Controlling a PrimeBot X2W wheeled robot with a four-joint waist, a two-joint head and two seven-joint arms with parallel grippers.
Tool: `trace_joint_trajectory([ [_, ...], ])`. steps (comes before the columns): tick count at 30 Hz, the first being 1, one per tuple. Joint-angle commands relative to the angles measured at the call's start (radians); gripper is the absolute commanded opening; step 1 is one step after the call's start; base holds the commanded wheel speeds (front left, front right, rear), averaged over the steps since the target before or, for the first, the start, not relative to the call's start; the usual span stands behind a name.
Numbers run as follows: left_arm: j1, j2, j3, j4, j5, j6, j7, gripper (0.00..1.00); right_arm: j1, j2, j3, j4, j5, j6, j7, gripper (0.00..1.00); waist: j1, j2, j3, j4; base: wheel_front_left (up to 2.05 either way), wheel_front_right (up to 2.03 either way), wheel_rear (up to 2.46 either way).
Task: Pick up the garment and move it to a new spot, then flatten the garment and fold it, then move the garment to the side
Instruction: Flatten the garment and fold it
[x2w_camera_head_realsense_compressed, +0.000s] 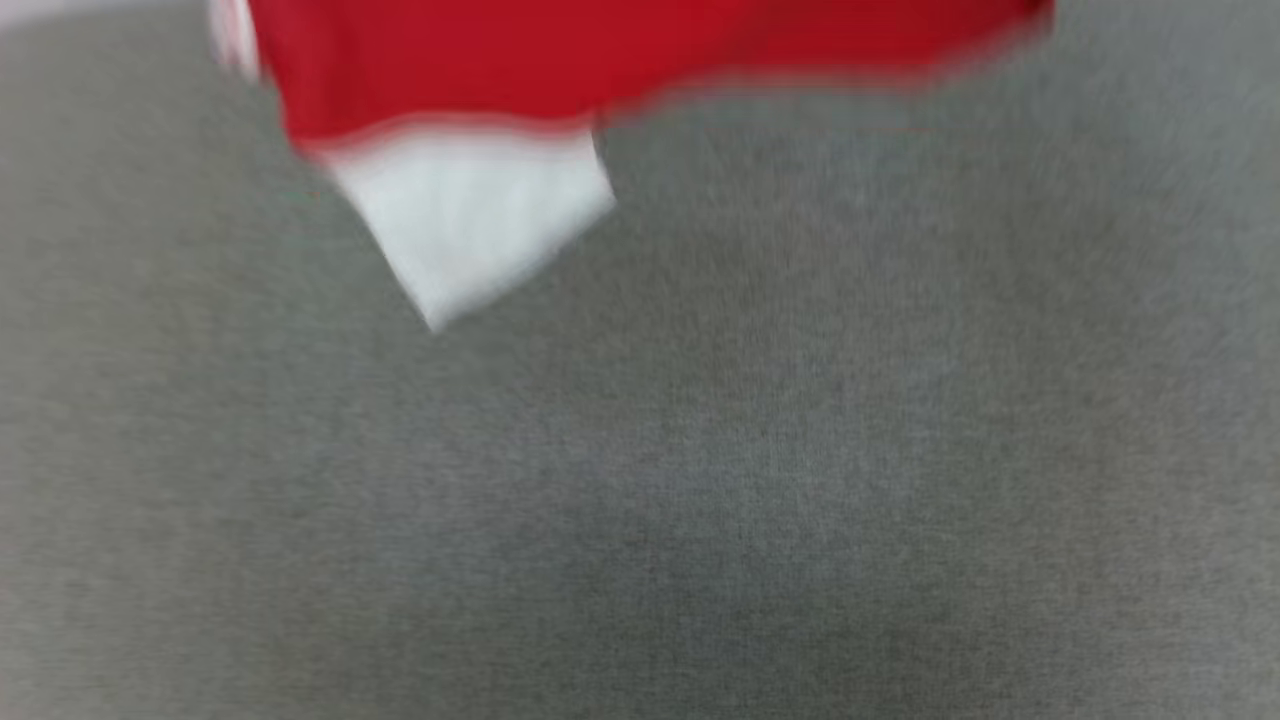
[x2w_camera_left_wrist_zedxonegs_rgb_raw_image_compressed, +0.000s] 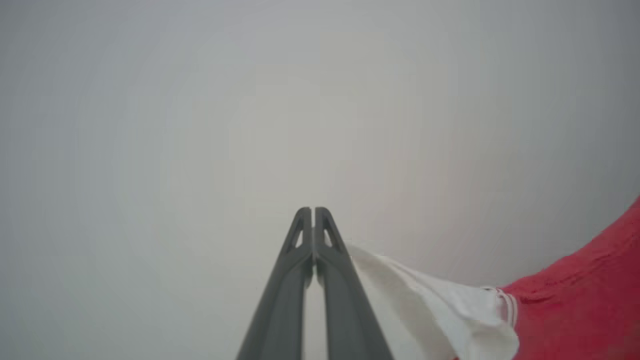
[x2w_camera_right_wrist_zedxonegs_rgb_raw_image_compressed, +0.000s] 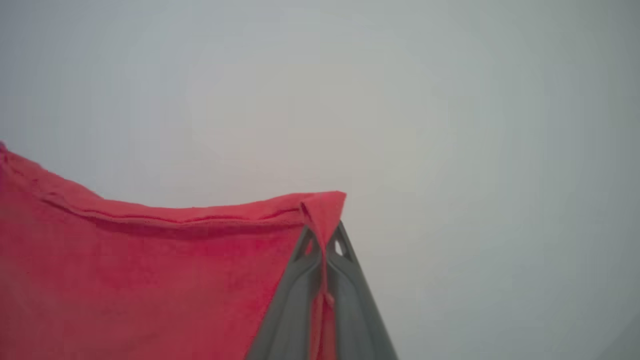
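The garment (x2w_camera_head_realsense_compressed: 600, 50) is a red shirt, blurred at the top of the head view, with a white sleeve (x2w_camera_head_realsense_compressed: 470, 210) hanging down in a point over the grey surface (x2w_camera_head_realsense_compressed: 700, 500). In the left wrist view my left gripper (x2w_camera_left_wrist_zedxonegs_rgb_raw_image_compressed: 313, 212) is shut, and the white sleeve (x2w_camera_left_wrist_zedxonegs_rgb_raw_image_compressed: 425, 305) comes out from beside its right finger, running to the red body (x2w_camera_left_wrist_zedxonegs_rgb_raw_image_compressed: 575, 300). In the right wrist view my right gripper (x2w_camera_right_wrist_zedxonegs_rgb_raw_image_compressed: 325, 235) is shut on a red hem corner of the garment (x2w_camera_right_wrist_zedxonegs_rgb_raw_image_compressed: 150, 275), which pokes up past the fingertips while the cloth stretches away to the left.
A plain grey cloth-like surface fills the head view below the shirt. Behind the fingers, both wrist views show a pale, featureless grey background.
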Motion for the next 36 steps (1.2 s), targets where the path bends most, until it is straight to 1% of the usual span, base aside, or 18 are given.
trace_joint_trajectory([
  [1, -0.088, -0.020, 0.020, 0.019, 0.034, 0.022, -0.076, 0.00, -0.074, 0.023, -0.022, 0.055, -0.058, -0.001, -0.110, 0.00, 0.0000, 0.0000, 0.203, -0.041, 0.00, 0.00, 0.00],
  [2, -0.113, -0.033, 0.025, 0.027, 0.048, 0.029, -0.127, 0.00, -0.098, 0.037, -0.028, 0.088, -0.090, -0.001, -0.174, 0.00, 0.0000, 0.0000, 0.226, -0.038, 0.00, 0.00, 0.00],
  [4, -0.163, -0.052, 0.046, 0.042, 0.072, 0.039, -0.177, 0.00, -0.153, 0.059, -0.044, 0.143, -0.153, -0.001, -0.236, 0.00, 0.0000, 0.0000, 0.269, -0.026, 0.00, 0.00, 0.00],
  [8, -0.218, -0.067, 0.085, 0.027, 0.089, 0.015, -0.202, 0.00, -0.204, 0.083, -0.063, 0.172, -0.222, -0.001, -0.257, 0.00, 0.0000, 0.0000, 0.336, -0.006, 0.00, 0.00, 0.00],
  [10, -0.239, -0.054, 0.151, -0.028, 0.111, 0.006, -0.204, 0.00, -0.228, 0.072, -0.081, 0.144, -0.271, -0.001, -0.258, 0.00, 0.0000, 0.0000, 0.385, 0.009, 0.00, 0.00, 0.00],
  [12, -0.166, -0.036, 0.209, -0.086, 0.135, -0.003, -0.202, 0.00, -0.178, 0.069, -0.095, 0.127, -0.301, -0.001, -0.258, 0.00, 0.0000, 0.0000, 0.413, 0.026, 0.00, 0.00, 0.00],
  [15, -0.036, -0.024, 0.280, -0.135, 0.157, -0.017, -0.202, 0.00, -0.109, 0.067, -0.102, 0.125, -0.330, -0.001, -0.257, 0.00, 0.0000, 0.0000, 0.420, 0.050, 0.00, 0.00, 0.00],
  [17, 0.040, -0.018, 0.304, -0.162, 0.178, -0.028, -0.203, 0.00, -0.068, 0.062, -0.088, 0.132, -0.340, -0.001, -0.258, 0.00, 0.0000, 0.0000, 0.410, 0.065, 0.00, 0.00, 0.00],
  [18, 0.091, -0.020, 0.325, -0.173, 0.168, -0.032, -0.203, 0.00, -0.042, 0.056, -0.081, 0.136, -0.339, -0.001, -0.258, 0.00, 0.0000, 0.0000, 0.401, 0.076, 0.00, 0.00, 0.00],
  [21, 0.236, -0.016, 0.330, -0.187, 0.164, -0.042, -0.203, 0.00, 0.040, 0.046, -0.068, 0.137, -0.309, -0.001, -0.255, 0.00, 0.0000, 0.0000, 0.365, 0.097, 0.00, 0.00, 0.00],
  [23, 0.305, -0.014, 0.308, -0.205, 0.160, -0.045, -0.203, 0.00, 0.086, 0.027, -0.046, 0.128, -0.292, -0.001, -0.243, 0.00, 0.0000, 0.0000, 0.332, 0.108, 0.00, 0.00, 0.00],
  [25, 0.379, -0.005, 0.252, -0.243, 0.118, -0.046, -0.186, 0.00, 0.124, 0.007, -0.033, 0.103, -0.264, -0.001, -0.234, 0.00, 0.0000, 0.0000, 0.303, 0.116, 0.00, 0.00, 0.00],
  [29, 0.486, 0.057, 0.158, -0.343, 0.011, -0.044, -0.113, 0.00, 0.240, -0.034, 0.003, 0.023, -0.171, -0.001, -0.184, 0.00, 0.0000, 0.0000, 0.229, 0.125, 0.00, 0.00, 0.00],
  [30, 0.516, 0.064, 0.150, -0.364, -0.035, -0.044, -0.101, 0.00, 0.274, -0.049, 0.014, -0.006, -0.142, -0.001, -0.171, 0.00, 0.0000, 0.0000, 0.207, 0.126, 0.00, 0.00, 0.00],
  [32, 0.572, 0.091, 0.106, -0.409, -0.072, -0.044, -0.056, 0.00, 0.334, -0.095, 0.028, -0.060, -0.089, -0.001, -0.132, 0.00, 0.0000, 0.0000, 0.169, 0.127, 0.00, 0.00, 0.00],
  [33, 0.602, 0.103, 0.092, -0.433, -0.112, -0.044, -0.035, 0.00, 0.373, -0.113, 0.041, -0.094, -0.064, -0.001, -0.114, 0.00, 0.0000, 0.0000, 0.148, 0.127, 0.00, 0.00, 0.00],
  [35, 0.642, 0.143, 0.061, -0.471, -0.134, -0.044, 0.003, 0.00, 0.447, -0.156, 0.054, -0.157, -0.008, -0.001, -0.074, 0.00, 0.0000, 0.0000, 0.106, 0.127, 0.00, 0.00, 0.00],
  [36, 0.672, 0.156, 0.050, -0.489, -0.163, -0.044, 0.014, 0.00, 0.489, -0.176, 0.064, -0.191, 0.018, -0.001, -0.053, 0.00, 0.0000, 0.0000, 0.082, 0.126, 0.00, 0.00, 0.00],
])
